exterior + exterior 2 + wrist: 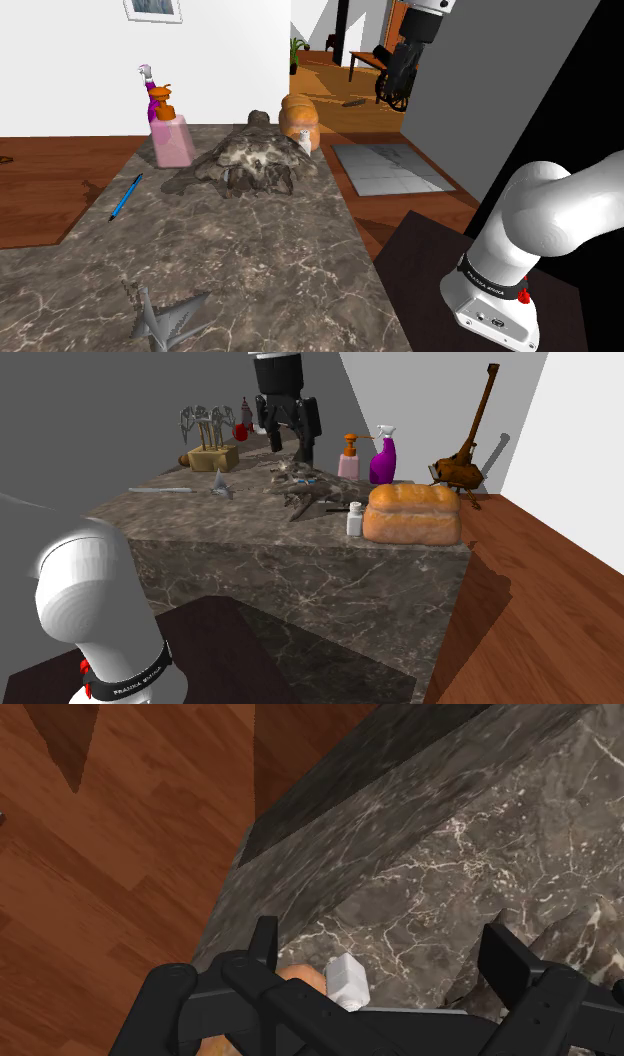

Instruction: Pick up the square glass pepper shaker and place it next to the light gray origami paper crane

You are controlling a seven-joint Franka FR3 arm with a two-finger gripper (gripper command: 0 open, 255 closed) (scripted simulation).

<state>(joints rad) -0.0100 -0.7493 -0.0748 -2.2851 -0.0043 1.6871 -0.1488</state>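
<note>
The pepper shaker (306, 144) is a small white square bottle standing on the marble counter (260, 250), right beside a loaf of bread (298, 117). It also stands in front of the loaf in the second exterior view (355, 518). The grey paper crane (160, 318) sits near the bottom of the shoulder view, far from the shaker; in the second exterior view the crane (222, 484) lies mid-counter. My gripper (406, 75) hangs open, high above the counter's edge (291, 444). In the wrist view the shaker (346, 981) shows far below, between my spread fingers (262, 944).
A dark lumpy mottled object (255, 160) lies next to the shaker. A pink soap dispenser (172, 137) and a purple spray bottle (154, 96) stand at the back. A blue pen (126, 196) lies left. A wooden holder (210, 452) stands on the far counter end.
</note>
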